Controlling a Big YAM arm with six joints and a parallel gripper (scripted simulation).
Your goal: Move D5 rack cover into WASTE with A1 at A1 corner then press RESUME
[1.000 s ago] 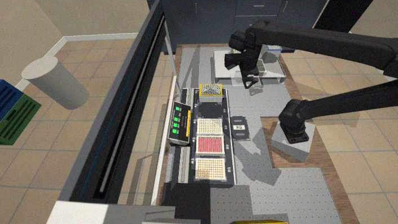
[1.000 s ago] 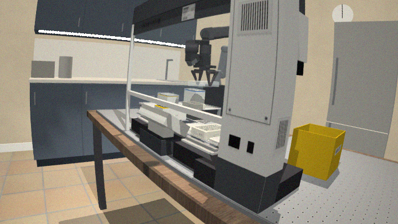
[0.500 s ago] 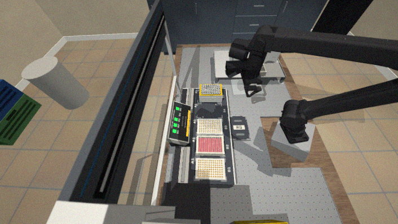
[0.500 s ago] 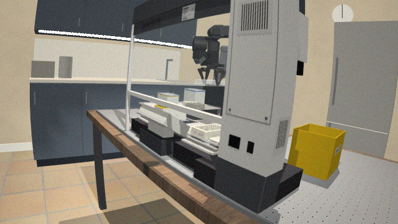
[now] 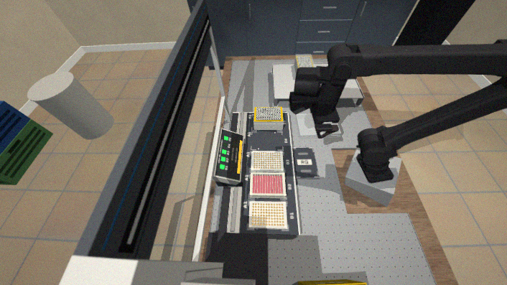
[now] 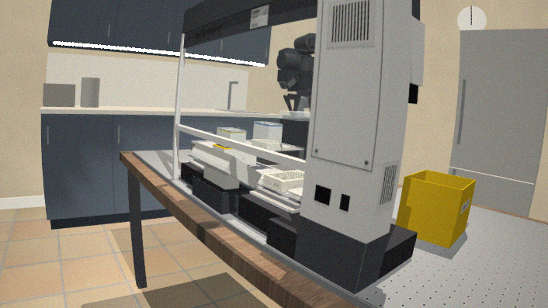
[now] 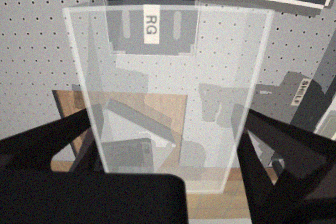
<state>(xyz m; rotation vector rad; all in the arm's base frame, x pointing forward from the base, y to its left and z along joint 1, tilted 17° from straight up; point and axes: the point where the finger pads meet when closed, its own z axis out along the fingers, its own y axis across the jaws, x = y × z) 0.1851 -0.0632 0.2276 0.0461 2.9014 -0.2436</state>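
Note:
My gripper point(image 5: 327, 128) is shut on a clear, see-through cover point(image 7: 167, 95), one finger on each long side. It holds the cover above the table, to the right of the deck, between the shelf unit and the spare nest RG point(image 5: 304, 161). In the wrist view the nest RG point(image 7: 151, 25) shows through the cover's far end. The tip rack at D5 point(image 5: 268, 114), with a yellow rim, stands at the deck's far end with its tips bare. The yellow waste bin point(image 6: 435, 206) stands on the table beyond the liquid handler's housing; only its rim point(image 5: 331, 282) shows at the bottom edge of the top view.
On the deck stand an open plate at D3 point(image 5: 266, 160), the red reservoir at D2 point(image 5: 267, 184) and an open plate at D1 point(image 5: 268, 214); D4 is bare. The status panel point(image 5: 228, 156) stands left of the deck. The arm's base point(image 5: 374, 171) is to the right.

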